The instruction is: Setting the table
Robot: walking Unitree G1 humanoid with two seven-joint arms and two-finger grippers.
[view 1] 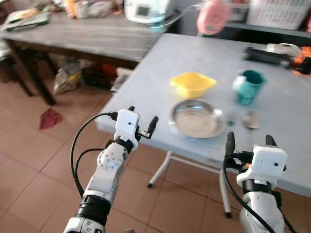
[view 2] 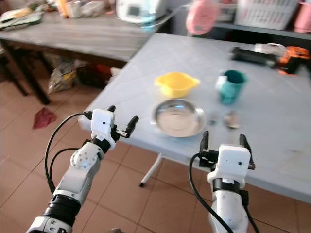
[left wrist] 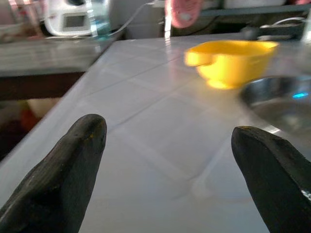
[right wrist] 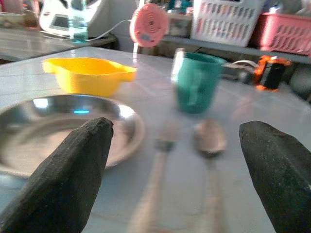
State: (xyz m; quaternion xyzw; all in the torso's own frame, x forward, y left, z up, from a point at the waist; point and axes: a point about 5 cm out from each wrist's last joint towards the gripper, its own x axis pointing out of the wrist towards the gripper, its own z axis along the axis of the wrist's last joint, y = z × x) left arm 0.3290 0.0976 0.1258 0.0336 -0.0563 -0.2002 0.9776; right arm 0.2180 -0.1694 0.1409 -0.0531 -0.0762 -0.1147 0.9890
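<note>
On the light blue table (view 1: 194,58) lie a steel plate (view 1: 197,118), a yellow bowl (view 1: 192,84) behind it and a teal mug (view 1: 249,86) to the right. A spoon (view 1: 250,120) and a blurred fork (right wrist: 163,145) lie right of the plate. My left gripper (view 1: 142,116) is open at the table's near left corner, above the floor edge. My right gripper (view 1: 249,141) is open at the near edge, in front of the spoon. Both hold nothing.
A grey wooden table (view 1: 82,34) with appliances stands at the back left. A pink fan (view 1: 213,17), baskets (right wrist: 226,19) and an orange tool (view 1: 302,59) are at the far side. The table's metal legs (view 1: 163,170) stand on the tiled floor, where a red scrap (view 1: 50,118) lies.
</note>
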